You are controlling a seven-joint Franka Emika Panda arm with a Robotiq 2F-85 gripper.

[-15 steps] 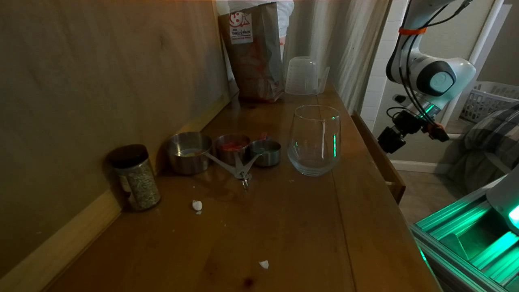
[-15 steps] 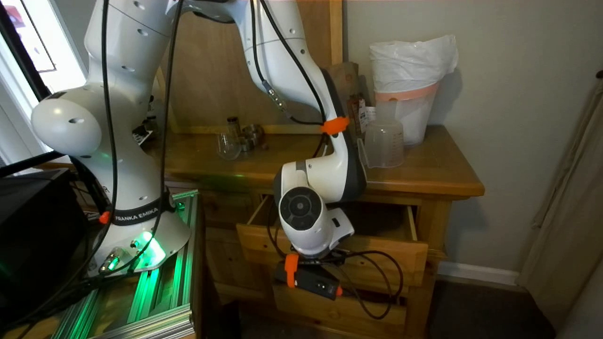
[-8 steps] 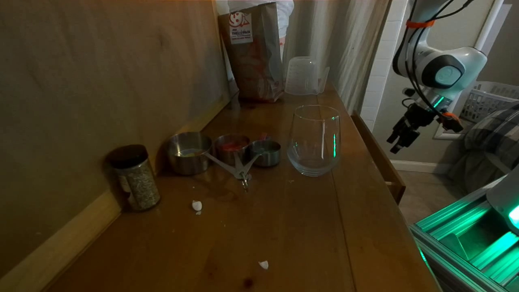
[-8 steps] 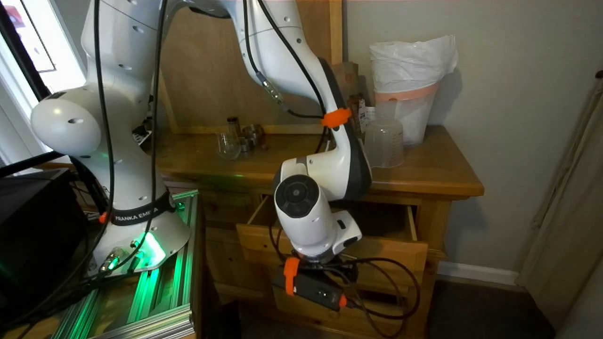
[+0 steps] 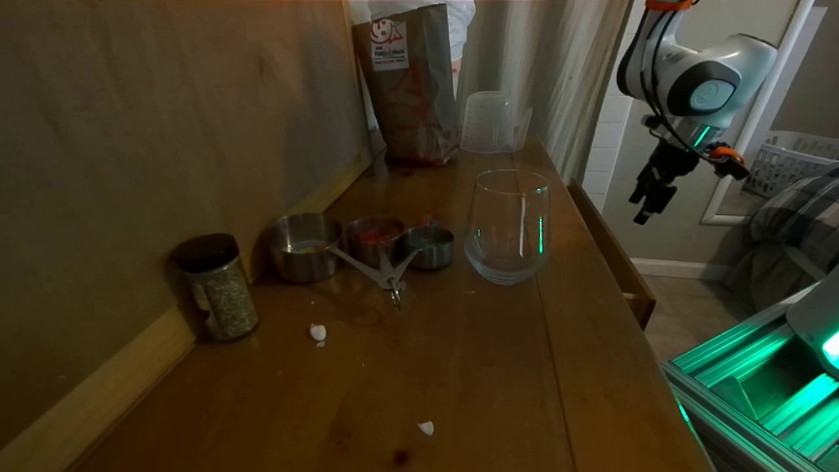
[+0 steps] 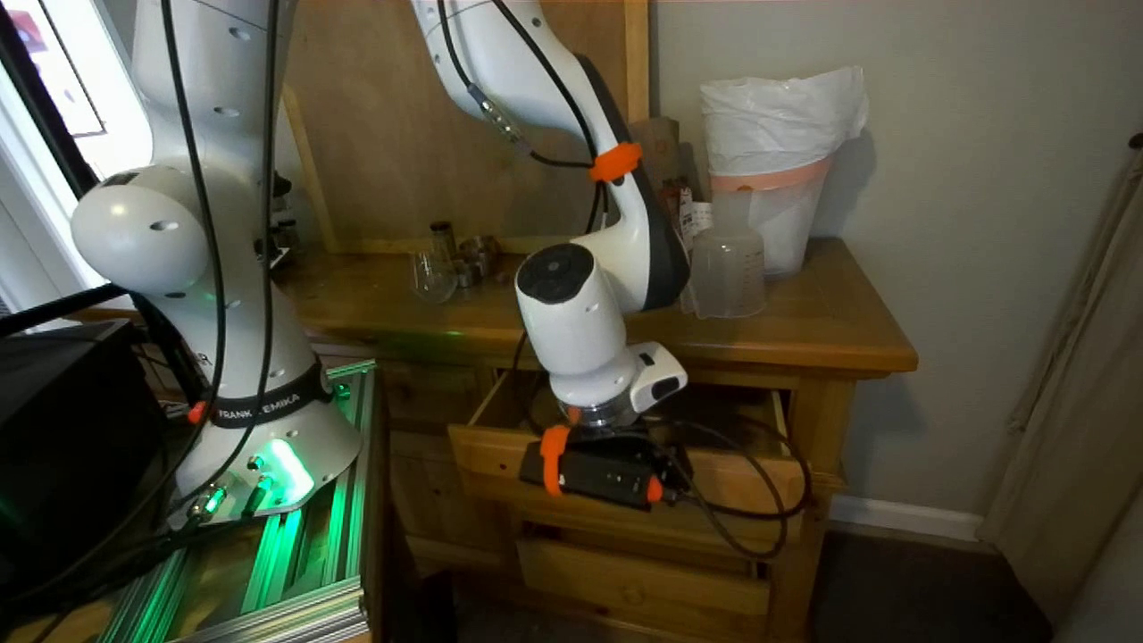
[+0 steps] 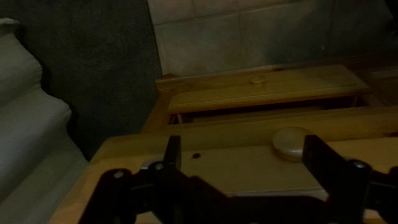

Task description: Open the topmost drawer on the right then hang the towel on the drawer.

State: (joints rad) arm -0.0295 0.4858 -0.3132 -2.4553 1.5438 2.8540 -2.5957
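The topmost drawer on the right (image 6: 487,457) is pulled out from the wooden cabinet, and its side (image 5: 609,257) juts past the top's edge in an exterior view. In the wrist view its front (image 7: 230,169) lies below the camera, with a round knob (image 7: 287,141) near one finger. My gripper (image 7: 242,144) is open, its fingers spread over that drawer front, holding nothing. In an exterior view the gripper (image 5: 641,207) hangs in the air beyond the drawer; elsewhere the wrist hides its fingers. The towel is out of view.
A lower drawer (image 7: 267,88) stands partly out. On the cabinet top (image 5: 459,367) are a glass (image 5: 508,229), measuring cups (image 5: 307,249), a jar (image 5: 223,295), a paper bag (image 5: 413,85) and a clear pitcher (image 6: 728,272). A bin (image 6: 777,179) stands at the back.
My hand has risen and tilted, so the lower drawer shows more clearly beneath it. The gripper's fingers have spread apart. The drawers look unmoved.
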